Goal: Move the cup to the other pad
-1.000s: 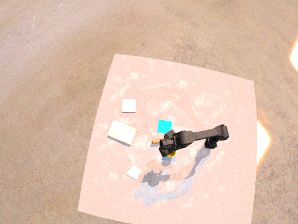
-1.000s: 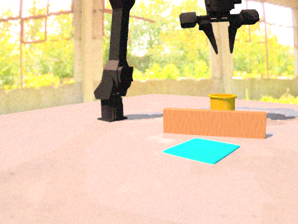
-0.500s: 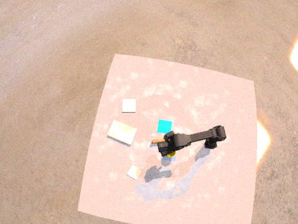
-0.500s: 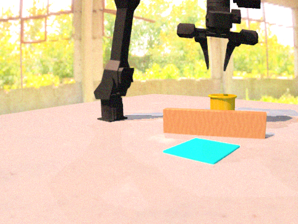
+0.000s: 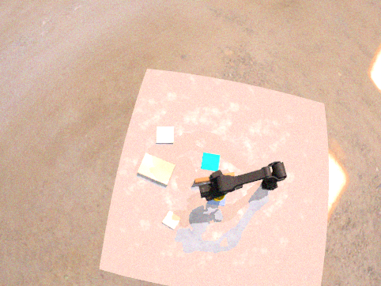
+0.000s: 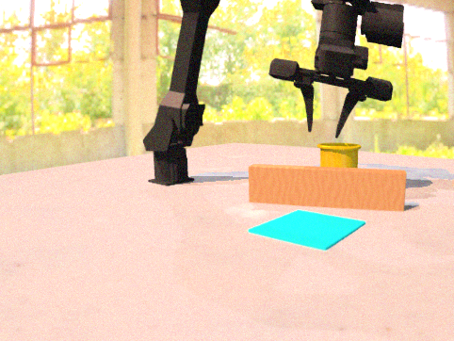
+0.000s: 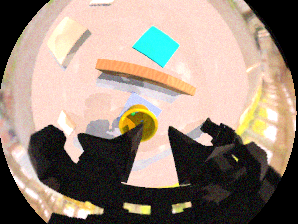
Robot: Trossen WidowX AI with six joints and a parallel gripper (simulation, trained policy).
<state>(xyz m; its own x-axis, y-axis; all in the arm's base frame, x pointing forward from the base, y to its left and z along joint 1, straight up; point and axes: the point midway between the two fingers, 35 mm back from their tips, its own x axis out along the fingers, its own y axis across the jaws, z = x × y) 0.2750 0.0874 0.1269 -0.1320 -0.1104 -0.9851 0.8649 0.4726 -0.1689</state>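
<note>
Yellow all over, the cup (image 5: 218,197) (image 6: 339,155) (image 7: 153,125) stands upright by the pale blue pad (image 5: 222,201) (image 7: 151,105), probably its starting place; whether it sits fully on that pad I cannot tell. The gripper (image 6: 323,136) (image 7: 155,127) is partly spread with nothing between its fingers, tips above the rim, presumably so they can come down around or over the cup wall. Marbles seem to lie inside, too blurred to count, so an upright grip matters. Between the pads runs an orange wooden barrier (image 6: 327,187) (image 7: 145,76), likely there to force a lift before reaching the cyan pad (image 5: 210,161) (image 6: 308,229) (image 7: 156,46).
</note>
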